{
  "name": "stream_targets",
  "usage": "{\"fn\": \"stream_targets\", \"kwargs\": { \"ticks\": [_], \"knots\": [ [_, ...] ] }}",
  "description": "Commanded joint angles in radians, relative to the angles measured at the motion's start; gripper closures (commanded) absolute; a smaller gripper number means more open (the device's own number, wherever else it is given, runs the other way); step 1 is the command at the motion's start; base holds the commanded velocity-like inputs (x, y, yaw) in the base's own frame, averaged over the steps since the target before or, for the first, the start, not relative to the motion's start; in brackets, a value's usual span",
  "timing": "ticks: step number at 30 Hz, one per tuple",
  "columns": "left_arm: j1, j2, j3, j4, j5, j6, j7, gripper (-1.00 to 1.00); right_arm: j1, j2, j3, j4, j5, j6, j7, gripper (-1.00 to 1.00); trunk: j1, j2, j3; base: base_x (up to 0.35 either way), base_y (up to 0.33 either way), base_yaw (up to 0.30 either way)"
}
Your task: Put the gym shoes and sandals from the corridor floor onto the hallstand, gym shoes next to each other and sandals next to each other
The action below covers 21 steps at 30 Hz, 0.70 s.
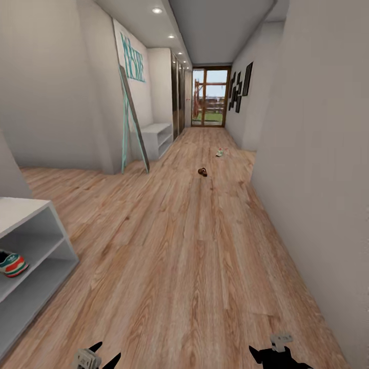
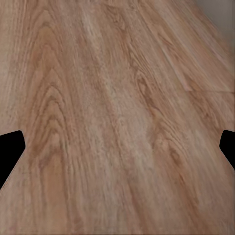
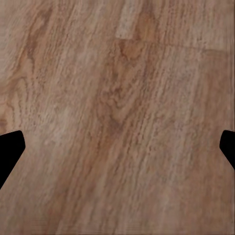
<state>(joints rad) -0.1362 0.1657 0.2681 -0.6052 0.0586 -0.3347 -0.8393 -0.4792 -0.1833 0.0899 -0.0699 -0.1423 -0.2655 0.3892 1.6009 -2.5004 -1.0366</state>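
Corridor floor [image 1: 195, 266] runs bare and long in the head view, light wood planks up to a glazed door at the far end. Near left, a pale grey-white rack [image 1: 31, 241] shows two open bays; one gym shoe [image 1: 12, 264] already sits on its upper shelf, red heel outward. Judged: one of four items placed. Well down the corridor a dark brown sandal [image 1: 203, 172] lies on the planks, and further on, near the right wall, a second gym shoe [image 1: 220, 152]. Only one sandal can be made out at this range. A white bench [image 1: 158, 137] stands by the left wall beyond a leaning mirror [image 1: 134, 123]. Left gripper [image 1: 100, 355] and right gripper [image 1: 271, 353] hang low at the frame's bottom edge, apparently carried clear for travel.

Left wrist view: plank grain, black fingertips [image 2: 11, 149] at opposite edges, so jaws spread wide, nothing between.

Right wrist view: same, fingertips [image 3: 11, 152] far apart over bare wood, empty.

Next step judged: drive toward the sandal
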Motion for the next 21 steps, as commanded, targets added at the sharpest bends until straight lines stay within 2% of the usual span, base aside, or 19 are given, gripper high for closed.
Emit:
{"fn": "stream_targets", "kwargs": {
  "ticks": [1,7,21],
  "knots": [
    [0.000,0.000,0.002,0.001,0.004,0.000,-0.006,-1.00,-0.001,0.000,0.008,0.001,-0.010,-0.003,0.004,-1.00,0.000,0.000,-0.001,0.333,0.000,-0.278],
    [0.000,0.000,0.002,0.001,0.004,0.000,-0.005,-1.00,-0.001,0.001,0.008,0.001,-0.010,-0.002,0.004,-1.00,0.000,0.000,-0.001,0.334,0.000,-0.141],
    [0.000,0.000,0.002,0.002,0.007,0.000,-0.004,-1.00,-0.001,0.000,0.010,0.000,-0.008,-0.001,0.005,-1.00,0.000,0.000,-0.001,0.335,0.000,-0.017]
  ]
}}
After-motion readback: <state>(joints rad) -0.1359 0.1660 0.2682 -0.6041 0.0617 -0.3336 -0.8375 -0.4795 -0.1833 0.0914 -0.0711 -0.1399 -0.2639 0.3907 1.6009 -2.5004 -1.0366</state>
